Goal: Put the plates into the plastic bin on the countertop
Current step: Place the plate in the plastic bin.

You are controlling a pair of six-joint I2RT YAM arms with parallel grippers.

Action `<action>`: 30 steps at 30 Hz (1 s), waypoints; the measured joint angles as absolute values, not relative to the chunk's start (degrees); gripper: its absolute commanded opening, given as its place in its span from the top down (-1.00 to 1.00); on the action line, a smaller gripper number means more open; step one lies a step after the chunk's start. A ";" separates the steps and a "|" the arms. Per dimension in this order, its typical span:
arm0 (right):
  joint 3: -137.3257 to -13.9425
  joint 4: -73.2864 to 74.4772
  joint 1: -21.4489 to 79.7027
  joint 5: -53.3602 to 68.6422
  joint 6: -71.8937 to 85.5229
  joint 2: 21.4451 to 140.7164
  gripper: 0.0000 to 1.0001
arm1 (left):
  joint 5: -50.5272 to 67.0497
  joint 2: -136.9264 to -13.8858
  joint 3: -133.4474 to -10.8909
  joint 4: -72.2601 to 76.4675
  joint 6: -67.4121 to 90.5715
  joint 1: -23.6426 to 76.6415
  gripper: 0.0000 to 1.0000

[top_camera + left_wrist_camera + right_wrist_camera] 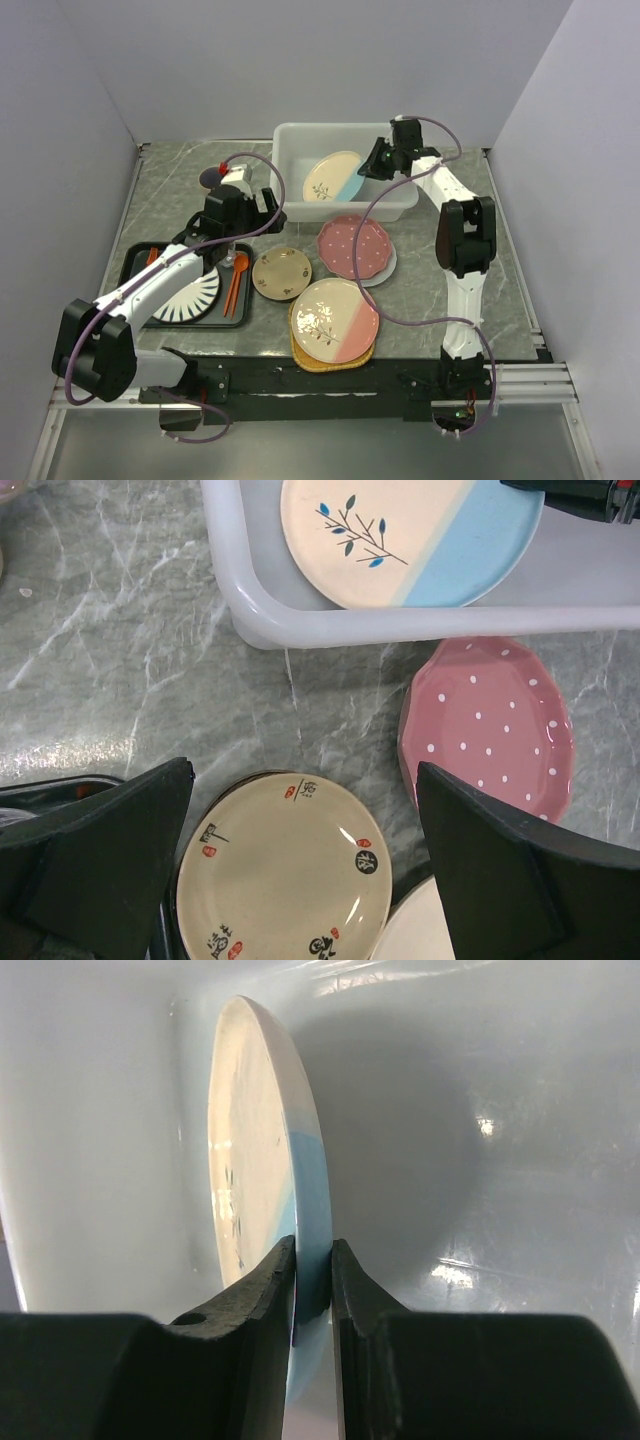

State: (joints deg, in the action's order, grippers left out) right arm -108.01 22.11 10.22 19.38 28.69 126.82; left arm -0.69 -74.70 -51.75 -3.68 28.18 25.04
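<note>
A cream-and-blue plate (333,176) (250,1160) with a sprig drawing hangs tilted inside the white plastic bin (290,132) (480,1110). My right gripper (372,165) (313,1245) is shut on its blue rim. My left gripper (262,222) (303,770) stands open above the countertop (120,660), just over the far edge of a small tan plate (281,272) (285,870) and touching nothing. On the countertop lie a pink dotted plate (355,245) (490,725) over a white one (386,268), and a cream-and-pink plate (333,318) stacked on an orange one (330,362).
A black tray (135,262) at the left holds a white striped plate (190,297) and orange utensils (235,282). A small dark round thing (210,178) sits behind my left arm. Grey walls close in the back and both sides.
</note>
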 measured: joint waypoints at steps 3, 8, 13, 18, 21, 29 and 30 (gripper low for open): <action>-108.84 23.11 10.46 18.61 28.27 127.33 0.87 | -0.67 -74.70 -51.75 -3.70 28.18 25.04 -0.99; -110.06 24.12 10.59 17.74 27.51 128.35 0.65 | -0.67 -74.50 -51.72 -3.70 28.21 25.04 -0.99; -111.02 24.69 10.55 17.28 27.11 129.75 0.56 | -0.64 -74.26 -51.55 -3.57 28.27 25.04 -0.99; -112.53 25.87 10.48 16.45 26.70 131.31 0.41 | -0.54 -74.26 -50.74 -3.44 28.34 25.04 -0.99; -112.66 27.44 10.63 14.85 25.50 131.70 0.36 | -0.21 -74.26 -50.70 -3.27 28.34 25.04 -0.99; -112.66 31.90 11.11 10.33 22.33 131.85 0.03 | 0.38 -74.30 -50.70 -3.16 28.75 25.04 -0.99; -112.66 32.21 11.11 9.85 21.98 131.85 -0.05 | 0.47 -74.35 -50.70 -3.09 28.84 25.04 -0.99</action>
State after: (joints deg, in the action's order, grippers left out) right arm -112.66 32.21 11.11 9.85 21.98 131.85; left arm 0.47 -74.35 -50.70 -3.09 28.84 25.04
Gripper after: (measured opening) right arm 0.442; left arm 0.994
